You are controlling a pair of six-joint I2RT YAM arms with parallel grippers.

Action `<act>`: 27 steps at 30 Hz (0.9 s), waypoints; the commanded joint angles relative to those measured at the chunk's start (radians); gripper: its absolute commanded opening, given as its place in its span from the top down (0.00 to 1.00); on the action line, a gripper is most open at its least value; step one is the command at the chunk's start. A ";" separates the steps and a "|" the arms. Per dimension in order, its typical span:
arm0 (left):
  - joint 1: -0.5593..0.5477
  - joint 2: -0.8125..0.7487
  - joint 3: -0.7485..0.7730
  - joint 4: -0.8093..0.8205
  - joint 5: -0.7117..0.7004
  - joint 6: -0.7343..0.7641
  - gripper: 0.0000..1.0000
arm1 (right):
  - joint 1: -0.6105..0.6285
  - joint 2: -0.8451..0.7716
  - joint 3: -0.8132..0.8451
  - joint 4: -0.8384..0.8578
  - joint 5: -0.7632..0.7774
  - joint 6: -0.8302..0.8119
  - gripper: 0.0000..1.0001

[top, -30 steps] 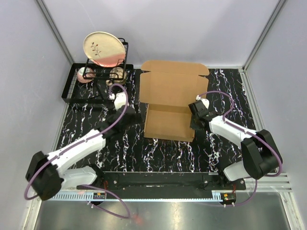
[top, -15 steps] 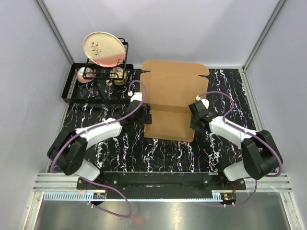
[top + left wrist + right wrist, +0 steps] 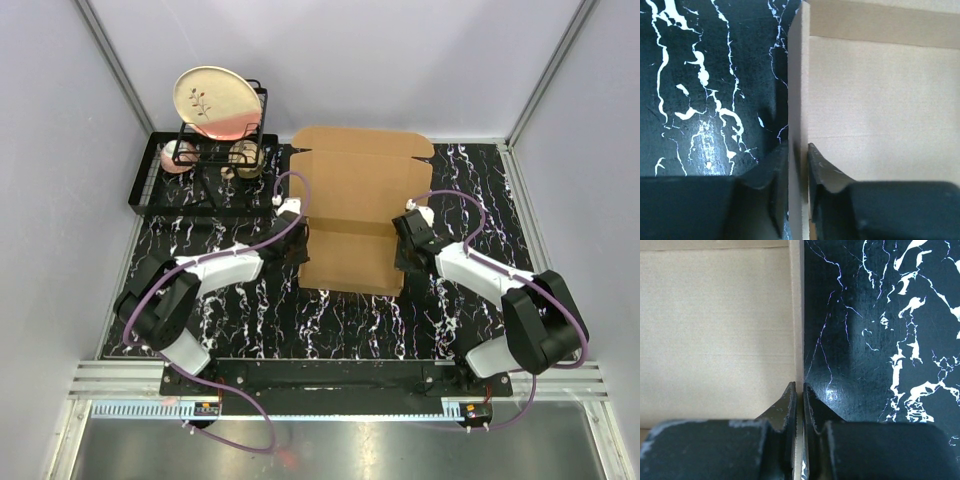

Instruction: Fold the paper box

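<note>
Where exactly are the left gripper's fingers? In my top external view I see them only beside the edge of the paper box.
Observer: The left gripper straddles a raised side flap of the paper box, one finger on each side. I cannot tell whether it pinches.
Operator: And the right gripper?
Observer: The right gripper is shut on the opposite flap, with both fingers tight against the cardboard.

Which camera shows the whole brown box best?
The top external view: it shows the whole paper box, flaps included. The left wrist view shows only one upright side wall in the left gripper; the right wrist view, one edge in the right gripper.
</note>
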 commanded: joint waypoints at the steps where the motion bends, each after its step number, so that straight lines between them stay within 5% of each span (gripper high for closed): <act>1: -0.036 0.023 0.015 0.026 -0.015 0.000 0.93 | 0.030 0.033 0.010 -0.046 -0.003 0.010 1.00; 2: -0.047 0.025 0.011 0.026 -0.024 0.000 1.00 | 0.033 0.042 0.010 -0.050 0.000 0.011 1.00; 7: -0.101 0.039 -0.003 0.033 -0.044 -0.021 1.00 | 0.042 0.068 0.037 -0.104 0.063 0.046 1.00; 11: -0.102 0.043 0.002 0.023 -0.062 -0.033 0.90 | 0.043 0.089 0.070 -0.127 0.088 0.059 0.74; 17: -0.102 0.022 -0.009 0.029 -0.078 -0.040 0.97 | 0.042 0.119 0.105 -0.129 0.079 0.059 0.85; 21: -0.102 -0.030 -0.018 0.014 -0.105 -0.035 0.91 | 0.043 0.056 0.096 -0.132 0.106 0.068 0.72; 23: -0.102 -0.043 -0.015 0.007 -0.107 -0.033 0.85 | 0.043 0.040 0.103 -0.139 0.114 0.065 0.64; 24: -0.104 -0.052 -0.017 -0.003 -0.105 -0.036 0.68 | 0.043 0.037 0.108 -0.147 0.114 0.065 0.61; 27: -0.104 -0.093 -0.040 -0.006 -0.122 -0.058 0.50 | 0.043 0.013 0.110 -0.162 0.118 0.074 0.53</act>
